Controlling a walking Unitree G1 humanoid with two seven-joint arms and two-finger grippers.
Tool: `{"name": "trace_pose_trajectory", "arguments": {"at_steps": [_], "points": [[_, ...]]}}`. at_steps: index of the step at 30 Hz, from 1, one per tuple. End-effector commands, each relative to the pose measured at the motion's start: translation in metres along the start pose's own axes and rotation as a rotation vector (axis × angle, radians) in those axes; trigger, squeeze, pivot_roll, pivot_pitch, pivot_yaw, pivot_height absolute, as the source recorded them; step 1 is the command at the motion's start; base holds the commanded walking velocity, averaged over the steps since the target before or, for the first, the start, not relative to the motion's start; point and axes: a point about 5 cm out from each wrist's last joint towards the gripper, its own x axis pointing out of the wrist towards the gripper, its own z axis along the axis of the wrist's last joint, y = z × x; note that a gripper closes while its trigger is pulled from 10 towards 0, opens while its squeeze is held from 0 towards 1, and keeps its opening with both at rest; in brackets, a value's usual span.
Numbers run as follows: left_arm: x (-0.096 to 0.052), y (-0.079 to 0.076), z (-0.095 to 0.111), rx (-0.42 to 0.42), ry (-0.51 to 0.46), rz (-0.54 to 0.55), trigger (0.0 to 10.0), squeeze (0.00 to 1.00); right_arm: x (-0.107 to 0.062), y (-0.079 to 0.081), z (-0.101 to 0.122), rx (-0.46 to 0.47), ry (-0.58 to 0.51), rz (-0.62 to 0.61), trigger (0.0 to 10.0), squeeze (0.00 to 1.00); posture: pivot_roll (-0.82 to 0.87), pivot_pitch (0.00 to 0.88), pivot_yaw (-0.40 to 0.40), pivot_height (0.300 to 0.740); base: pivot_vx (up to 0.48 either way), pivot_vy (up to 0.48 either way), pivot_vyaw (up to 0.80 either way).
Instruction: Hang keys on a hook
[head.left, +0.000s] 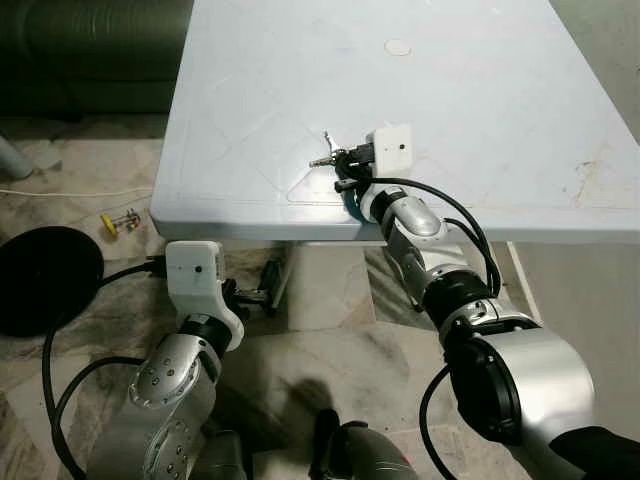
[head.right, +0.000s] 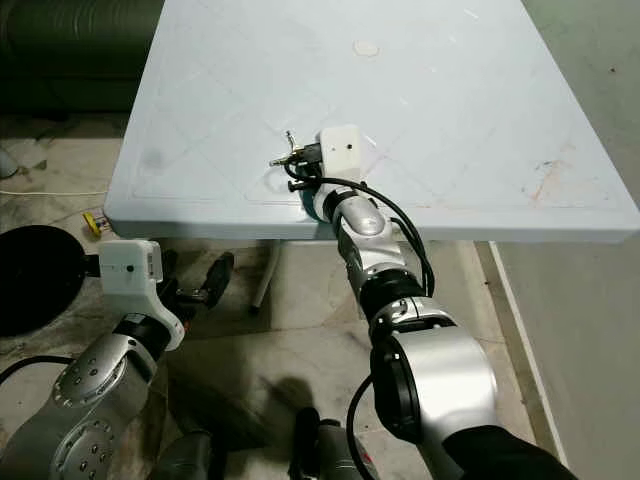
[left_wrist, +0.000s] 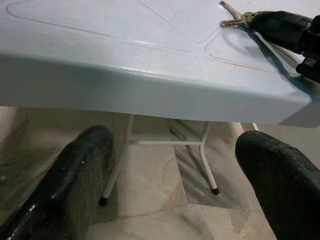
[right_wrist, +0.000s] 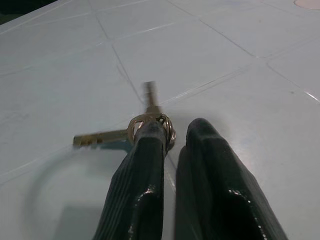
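Note:
A small bunch of brass keys (head.left: 325, 156) on a ring lies on the pale blue table (head.left: 480, 100), close to its front edge. My right gripper (head.left: 342, 158) rests low over the tabletop with its two black fingers slightly apart. In the right wrist view the key ring (right_wrist: 150, 125) sits at the tip of one finger (right_wrist: 145, 165), and two keys stick out beyond it. My left gripper (head.left: 258, 288) hangs just in front of the table's front edge, open, with its fingers (left_wrist: 75, 175) wide apart and nothing between them.
A round black object (head.left: 40, 280) and a small yellow item (head.left: 120, 222) lie on the marble floor to the left. A dark sofa (head.left: 90, 50) stands at the back left. White table legs (left_wrist: 205, 160) stand under the table.

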Motion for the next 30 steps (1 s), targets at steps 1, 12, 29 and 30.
{"name": "trace_pose_trajectory", "arguments": {"at_steps": [1, 12, 29, 30], "points": [[-0.0030, -0.0015, 0.0019, -0.003, -0.007, -0.006, 10.0, 0.00, -0.0012, -0.0029, -0.0045, 0.006, 0.023, -0.012, 10.0, 0.00, 0.23, 0.313, -0.092, 0.740, 0.000, 0.000, 0.00], [-0.0030, -0.0019, 0.0024, -0.003, -0.005, -0.006, 10.0, 0.00, -0.0013, -0.0052, -0.0012, 0.057, 0.002, 0.011, 10.0, 0.00, 0.23, 0.316, -0.090, 0.740, 0.000, 0.000, 0.00], [-0.0023, -0.0027, 0.0032, -0.005, -0.009, -0.011, 10.0, 0.00, -0.0021, -0.0096, 0.0029, 0.083, -0.029, 0.024, 8.5, 0.00, 0.23, 0.308, -0.089, 0.740, 0.000, 0.000, 0.00], [-0.0022, -0.0027, 0.0032, -0.004, -0.009, -0.011, 10.0, 0.00, -0.0021, -0.0097, 0.0029, 0.083, -0.029, 0.024, 8.5, 0.00, 0.23, 0.308, -0.089, 0.740, 0.000, 0.000, 0.00]]}}
